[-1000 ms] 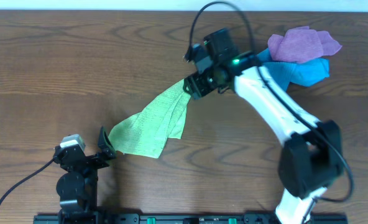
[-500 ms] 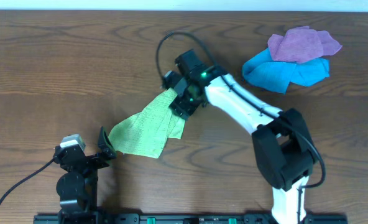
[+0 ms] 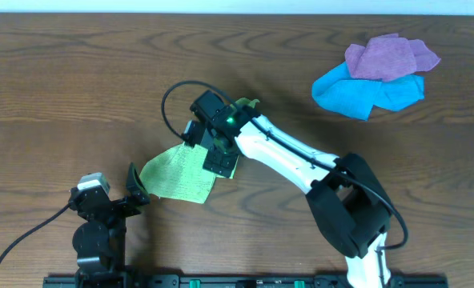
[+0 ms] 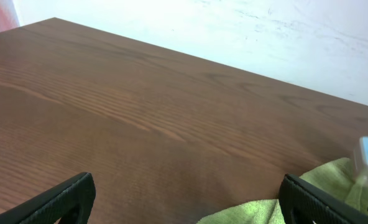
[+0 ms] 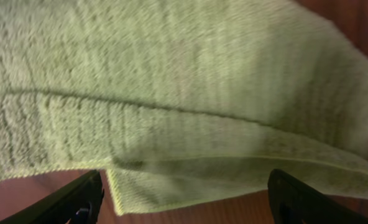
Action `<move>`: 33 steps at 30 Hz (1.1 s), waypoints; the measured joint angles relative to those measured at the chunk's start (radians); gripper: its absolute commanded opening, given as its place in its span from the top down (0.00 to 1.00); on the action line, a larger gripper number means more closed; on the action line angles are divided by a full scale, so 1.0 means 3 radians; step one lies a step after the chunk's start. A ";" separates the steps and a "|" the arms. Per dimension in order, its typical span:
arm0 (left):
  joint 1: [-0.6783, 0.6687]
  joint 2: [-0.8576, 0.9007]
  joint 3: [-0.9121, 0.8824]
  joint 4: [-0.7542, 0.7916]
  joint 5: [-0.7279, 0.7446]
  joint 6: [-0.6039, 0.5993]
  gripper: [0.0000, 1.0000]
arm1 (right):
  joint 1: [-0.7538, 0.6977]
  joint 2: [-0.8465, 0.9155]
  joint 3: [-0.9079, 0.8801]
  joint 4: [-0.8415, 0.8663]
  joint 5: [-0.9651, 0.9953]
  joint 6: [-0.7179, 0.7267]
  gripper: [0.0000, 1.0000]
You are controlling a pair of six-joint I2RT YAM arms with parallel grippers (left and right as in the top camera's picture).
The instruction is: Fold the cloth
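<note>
On the wooden table [image 3: 61, 80], the lime-green cloth [image 3: 173, 178] is lying doubled over and bunched near the middle, left of centre, one corner peeking out beyond the right arm. The layers are looking uneven, so any sideways drag from the arm hanging over them is likely to rumple or undo the fold. The right hand [image 3: 217, 162] is hovering spread wide above the cloth, gripping nothing. The left hand [image 3: 138, 190] is sitting fully spread just beside the cloth's edge, empty.
</note>
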 measured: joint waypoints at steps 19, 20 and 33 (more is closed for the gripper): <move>0.0000 0.0000 -0.0001 0.0000 0.0000 0.0000 0.05 | 0.0303 0.0000 0.0000 -0.0420 -0.0633 -0.0065 0.26; 0.0000 0.0000 -0.0001 0.0000 0.0000 0.0000 0.05 | 0.0338 0.0000 0.0000 -0.0415 -0.0650 -0.0065 0.28; 0.0000 0.0000 -0.0001 0.0000 0.0000 0.0000 0.05 | 0.0496 0.0006 -0.0031 -0.0210 -0.0468 -0.0023 0.37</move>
